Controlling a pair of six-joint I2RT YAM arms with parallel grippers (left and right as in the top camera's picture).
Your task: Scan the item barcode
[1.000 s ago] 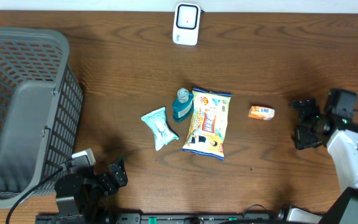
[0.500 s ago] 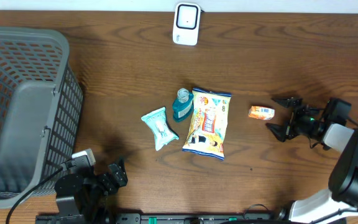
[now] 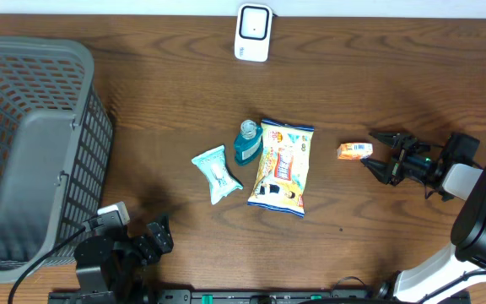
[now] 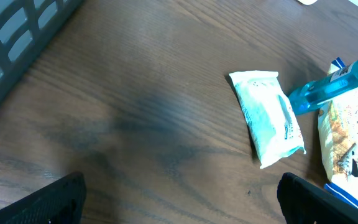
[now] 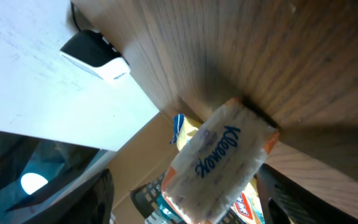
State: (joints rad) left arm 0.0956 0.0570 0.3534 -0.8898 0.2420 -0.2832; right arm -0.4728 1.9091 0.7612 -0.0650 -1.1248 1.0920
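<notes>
Orange-and-white Kleenex tissue pack (image 3: 354,152) lies flat on the brown wooden table (image 3: 142,76), right of the yellow snack bag (image 3: 281,166), where it lay a second ago. The right gripper (image 3: 373,150) has swung in from well to the right. Its jaws have narrowed but stand apart at the pack's right end, not clamping it. The left gripper (image 3: 154,236) gapes wide near the grey plastic basket (image 3: 32,152). Nothing lies between the right gripper and the pack.

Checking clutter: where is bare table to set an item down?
Bare wood lies between the basket and the wipes pack, and between the scanner and the snack bag. Crowded: the blue bottle lies against the snack bag, wipes pack close by; the right gripper is at the tissue pack.
</notes>
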